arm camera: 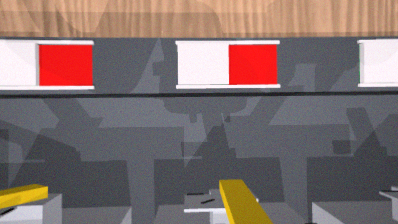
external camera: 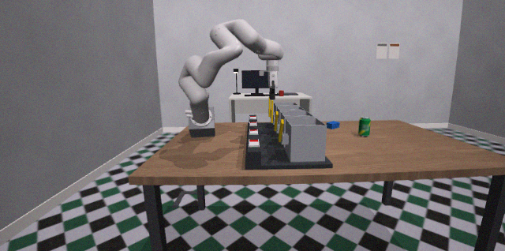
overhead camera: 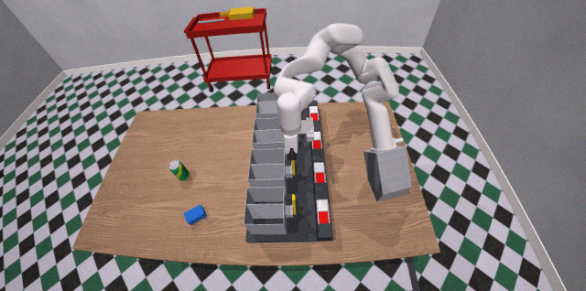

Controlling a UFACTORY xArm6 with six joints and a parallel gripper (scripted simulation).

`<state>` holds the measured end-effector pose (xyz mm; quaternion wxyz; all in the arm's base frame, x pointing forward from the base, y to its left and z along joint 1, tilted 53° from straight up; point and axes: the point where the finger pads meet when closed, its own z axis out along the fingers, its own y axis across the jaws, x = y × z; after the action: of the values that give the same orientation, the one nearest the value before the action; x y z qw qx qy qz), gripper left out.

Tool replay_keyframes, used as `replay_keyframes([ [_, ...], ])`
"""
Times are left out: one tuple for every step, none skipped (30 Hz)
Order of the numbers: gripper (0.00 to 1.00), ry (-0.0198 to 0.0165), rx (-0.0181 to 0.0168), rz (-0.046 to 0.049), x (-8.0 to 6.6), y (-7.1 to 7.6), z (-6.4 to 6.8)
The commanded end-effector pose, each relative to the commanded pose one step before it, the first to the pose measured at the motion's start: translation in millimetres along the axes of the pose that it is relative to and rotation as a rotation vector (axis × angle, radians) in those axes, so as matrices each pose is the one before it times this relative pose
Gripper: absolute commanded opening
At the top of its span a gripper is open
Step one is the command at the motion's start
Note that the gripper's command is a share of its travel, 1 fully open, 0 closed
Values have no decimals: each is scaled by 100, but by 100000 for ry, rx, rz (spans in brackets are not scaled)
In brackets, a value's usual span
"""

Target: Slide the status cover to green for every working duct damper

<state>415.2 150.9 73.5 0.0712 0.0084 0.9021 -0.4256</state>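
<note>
The yellow lever (arm camera: 242, 200) of one middle damper (overhead camera: 266, 169) is lying at about 6 o'clock in my wrist view, just right of centre. Its long axis is running from 6 toward 12, tilted slightly. I am judging that I am about to test it, so I am needing to line up over it along that axis.

My claw (overhead camera: 291, 154) is hovering just above that lever. Its jaws are standing partway apart and gripping nothing. My own fingers are not showing in the wrist view.

This damper's slider (arm camera: 227, 64) is sitting at 12 o'clock across the dark base plate (overhead camera: 306, 218). Its white cover is sitting on the left half, leaving red showing on the right. The neighbouring lever (arm camera: 20, 195) is poking in at 8 o'clock, with its own slider (arm camera: 47, 64) at 10 o'clock, also showing red.

In the top view the grey damper boxes are standing in a row at my 9 o'clock, close enough to be crowding any sideways move. Well apart on the table (overhead camera: 151, 236), a green can (overhead camera: 179, 169) and a blue block (overhead camera: 195, 214) are lying at 9 and 8 o'clock. A red cart (overhead camera: 192, 44) is standing beyond the table at 11.
</note>
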Motion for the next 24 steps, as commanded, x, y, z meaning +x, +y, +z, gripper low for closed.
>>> replay_keyframes([
  [39,-244,-186,135,-92,20,-1226],
  [39,0,-1,-1,0,0,-203],
  [39,0,0,0,0,0,-169],
  [39,0,0,0,0,0,-136],
  [39,0,0,0,0,0,-104],
  [39,0,0,0,0,0,-74],
  [39,0,0,0,0,0,-48],
  [39,0,0,0,0,0,-26],
  [39,0,0,0,0,0,-10],
  [39,0,0,0,0,0,-2],
  [39,-2,19,-1,-67,6,-14],
  [39,-12,116,-7,-399,33,-80],
  [39,0,0,0,0,0,0],
  [39,0,0,0,0,0,0],
  [39,-17,263,-10,-885,64,-166],
  [39,2,422,2,-1361,75,-227],
  [39,4,524,5,-1678,90,-278],
  [39,-14,188,-7,-630,45,-120],
  [39,-5,182,-2,-596,38,-106],
  [39,2,233,1,-751,42,-127],
  [39,6,252,3,-805,41,-133],
  [39,13,252,7,-796,36,-126],
  [39,-25,230,-11,-767,55,-148],
  [39,-8,231,-3,-754,45,-134],
])
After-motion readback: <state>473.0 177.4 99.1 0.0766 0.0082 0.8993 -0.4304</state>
